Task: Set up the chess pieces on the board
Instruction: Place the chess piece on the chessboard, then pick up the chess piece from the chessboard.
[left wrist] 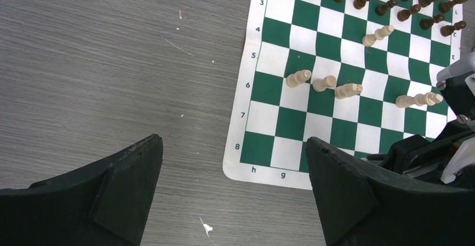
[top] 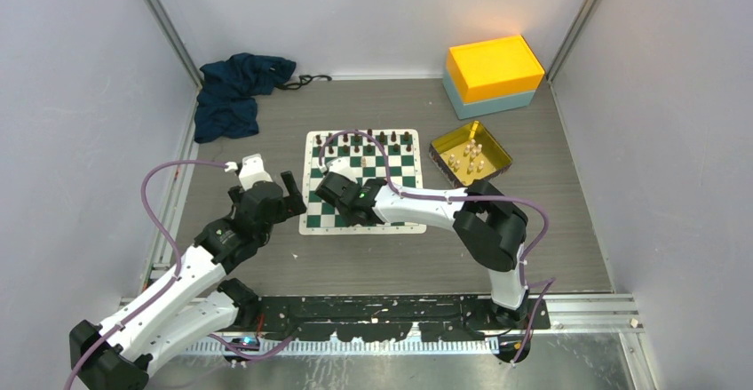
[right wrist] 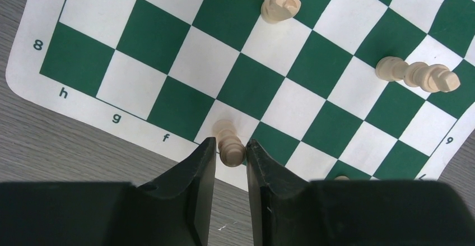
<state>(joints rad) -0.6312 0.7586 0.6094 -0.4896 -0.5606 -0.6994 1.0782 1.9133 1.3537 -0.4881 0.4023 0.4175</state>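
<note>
— Right claw (right wrist: 231,155)?
— Closed in around a cream pawn (right wrist: 228,137), upright on a white edge-row square of the board (right wrist: 134,80). Gripping or just freed: cannot tell. Likely kept close to stop a topple.
— Left claw (left wrist: 234,195)?
— Spread wide, empty, off the board's corner, presumably to stay clear. Other cream pieces (left wrist: 323,83) mid-board.

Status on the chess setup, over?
Left gripper open, hovering beside the board. Right gripper straddles a cream piece on the near edge row, grip unclear. Other cream pieces well clear.
</note>
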